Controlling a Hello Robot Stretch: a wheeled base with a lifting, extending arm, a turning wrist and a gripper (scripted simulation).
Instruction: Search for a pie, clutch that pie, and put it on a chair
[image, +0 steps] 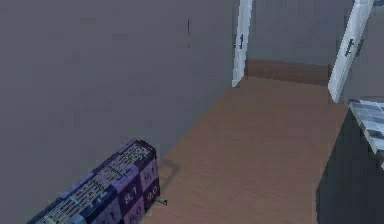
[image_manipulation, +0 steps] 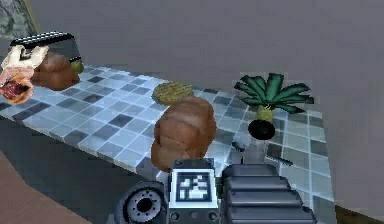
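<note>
Forward view, wall: a plain grey wall (image: 90, 80) takes up the left half and runs away from the camera.
Forward view, floor: a strip of brown wooden floor (image: 250, 140) leads to the far end of the room.
Forward view, doors: two white doors stand at the far end, one left (image: 242, 45) and one right (image: 350, 50), with a low brown skirting between them.
Forward view, box: a purple and blue patterned box (image: 110, 190) lies on the floor at the lower left, against the wall.
Forward view, cabinet: a dark cabinet (image: 345, 180) with a grey tiled top stands at the right edge.
Arm side view, countertop: a grey chequered tiled countertop (image_manipulation: 110, 110) runs across, with a grey wall behind it.
Arm side view, pie: the pie (image_manipulation: 172, 92), flat, round and golden brown, sits on the countertop towards the back, just left of the middle.
Arm side view, loaves: a large brown loaf (image_manipulation: 183, 130) stands in front of the pie, and a second one (image_manipulation: 57, 70) sits far left.
Arm side view, plant: a green leafy plant (image_manipulation: 268, 92) in a dark pot stands right of the pie.
Arm side view, arm: the dark arm (image_manipulation: 262, 195) rises from the bottom edge, with a white marker square (image_manipulation: 192, 188) at its end.
Arm side view, gripper: the gripper (image_manipulation: 143, 205) sits low, left of the marker and below the large loaf. I cannot tell whether the claw is spread or pressed together, nor whether it holds anything.
</note>
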